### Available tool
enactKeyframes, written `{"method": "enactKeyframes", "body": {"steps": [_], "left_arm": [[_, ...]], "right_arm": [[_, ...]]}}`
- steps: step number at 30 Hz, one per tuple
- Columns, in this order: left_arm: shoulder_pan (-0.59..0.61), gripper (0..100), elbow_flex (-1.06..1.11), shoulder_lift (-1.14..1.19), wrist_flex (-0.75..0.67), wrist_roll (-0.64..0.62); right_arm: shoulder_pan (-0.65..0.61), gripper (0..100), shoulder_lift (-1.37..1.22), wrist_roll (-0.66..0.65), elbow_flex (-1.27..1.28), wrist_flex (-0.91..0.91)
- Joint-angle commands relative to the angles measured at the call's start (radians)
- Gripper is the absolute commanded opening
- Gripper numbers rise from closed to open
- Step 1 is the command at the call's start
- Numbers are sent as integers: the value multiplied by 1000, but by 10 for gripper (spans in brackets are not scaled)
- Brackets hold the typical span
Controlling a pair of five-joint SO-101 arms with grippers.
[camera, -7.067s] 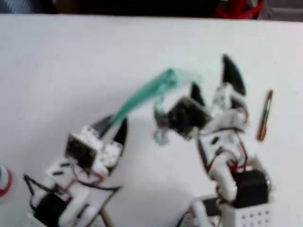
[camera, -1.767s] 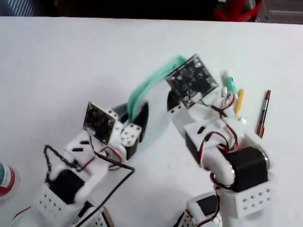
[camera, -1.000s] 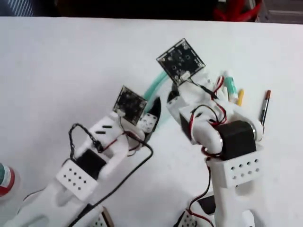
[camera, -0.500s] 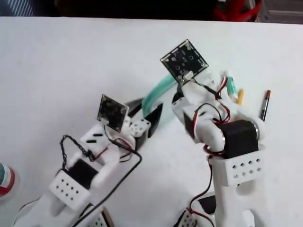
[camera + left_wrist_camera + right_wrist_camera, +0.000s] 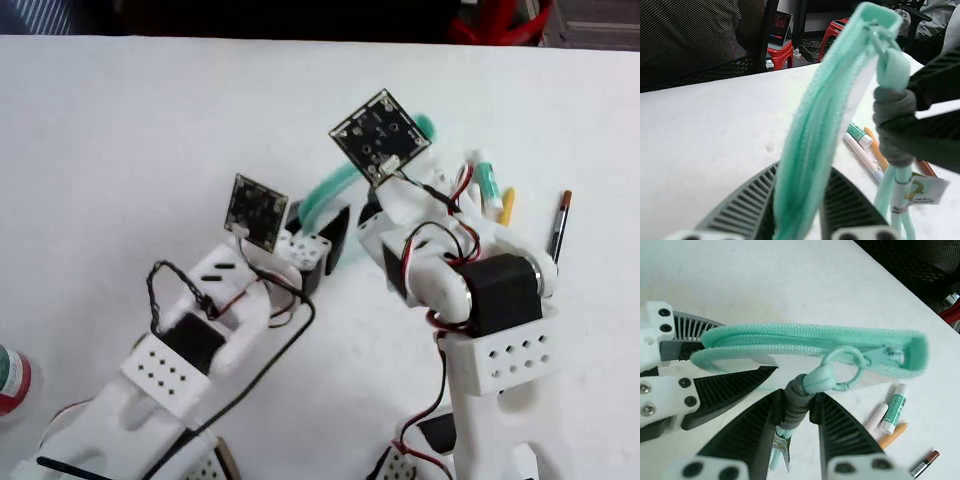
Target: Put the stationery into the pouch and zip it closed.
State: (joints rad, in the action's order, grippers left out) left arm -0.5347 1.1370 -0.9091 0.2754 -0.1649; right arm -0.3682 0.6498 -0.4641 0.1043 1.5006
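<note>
Pouch (image 5: 321, 192): a slim mint-green fabric case, held edge-up above the white worktop (image 5: 150, 120) at the centre of the high view, strung between the 2 arms. The left gripper (image 5: 802, 192) has its fingers clamped on one end of the pouch. The right gripper (image 5: 797, 401) has its fingers closed on the grey-and-green pull cord (image 5: 801, 385) at the other end. None of the stationery is inside. At the right of the high view the green-capped stick (image 5: 487, 180), the orange pen (image 5: 507, 205) and the brown pen (image 5: 557, 228) lie loose on the worktop, just beyond the right arm. The cord hangs from a ring on the zip slider (image 5: 886, 355), which sits at the pouch's end. The zip teeth look shut along the length that shows. I judge the task barely begun: the zip probably has to be opened, every item loaded, then the zip run closed.
</note>
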Motion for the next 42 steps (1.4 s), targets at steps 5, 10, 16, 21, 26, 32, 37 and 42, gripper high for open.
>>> {"method": "enactKeyframes", "body": {"steps": [5, 10, 16, 21, 26, 32, 37, 42], "left_arm": [[-74, 22, -63, -33, 127, -6], [-74, 22, -57, -263, 295, -5], [-77, 22, -2, -423, 344, -5], [-77, 22, 78, -423, 250, -5], [-77, 22, 95, -423, 255, -5], [-85, 22, 98, -423, 278, -5], [-168, 22, 138, -424, 287, 72], [-196, 22, 158, -426, 284, 78]], "right_arm": [[-18, 19, -2, -9, -11, 5], [28, 19, -4, -9, -11, 1], [50, 19, -4, -9, -11, 2], [-5, 19, -2, 25, -11, 30], [-87, 19, 1, 25, -11, 85], [-159, 19, 8, -29, -12, 193], [-216, 19, 41, -115, -12, 214], [-170, 45, 114, -163, -9, 216]]}}
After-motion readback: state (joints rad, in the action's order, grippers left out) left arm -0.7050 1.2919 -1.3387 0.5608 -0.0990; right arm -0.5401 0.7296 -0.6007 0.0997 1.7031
